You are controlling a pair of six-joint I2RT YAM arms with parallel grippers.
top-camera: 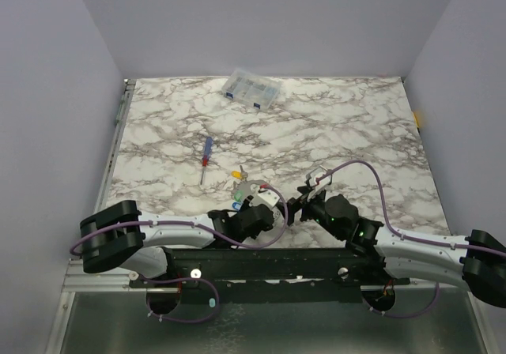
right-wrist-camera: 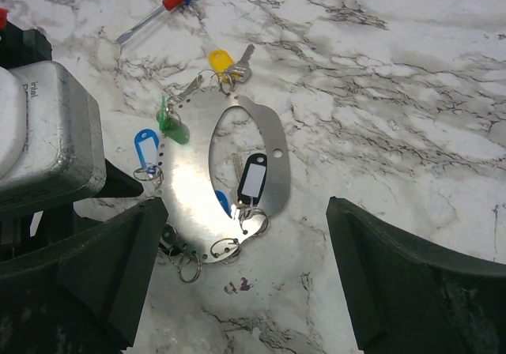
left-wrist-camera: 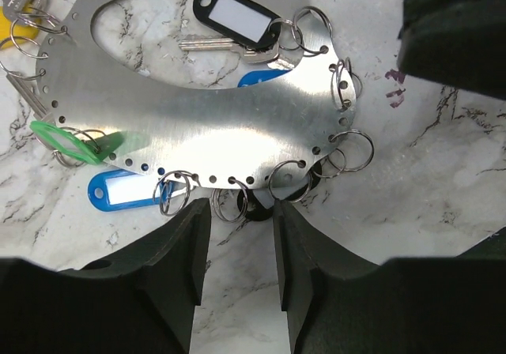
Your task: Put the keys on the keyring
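On the left, the screwdriver [top-camera: 205, 158] lies apart on the worktop [top-camera: 356, 133] and plays no role here. Next comes the left pincer [left-wrist-camera: 241, 212]. Its jaws stand half apart with a narrow gap, and they hold nothing. Just in front of its tips, a small split ring [left-wrist-camera: 230, 205] sits on the near rim of the keyring [left-wrist-camera: 221, 125], which lies flat on the worktop between the two arms. Several keys [left-wrist-camera: 209, 44], with a blue tag [left-wrist-camera: 122, 190], a green tag [left-wrist-camera: 75, 142] and a black tag [left-wrist-camera: 233, 18], are already at its rim holes.

I judge that the step is to take this ring. It is best to come low and straight, centre the thin wire between the pads and close slowly, because metal may slide on marble. On the right, the right pincer [right-wrist-camera: 245, 208] faces the keyring, wide open and empty. It could steady the plate.
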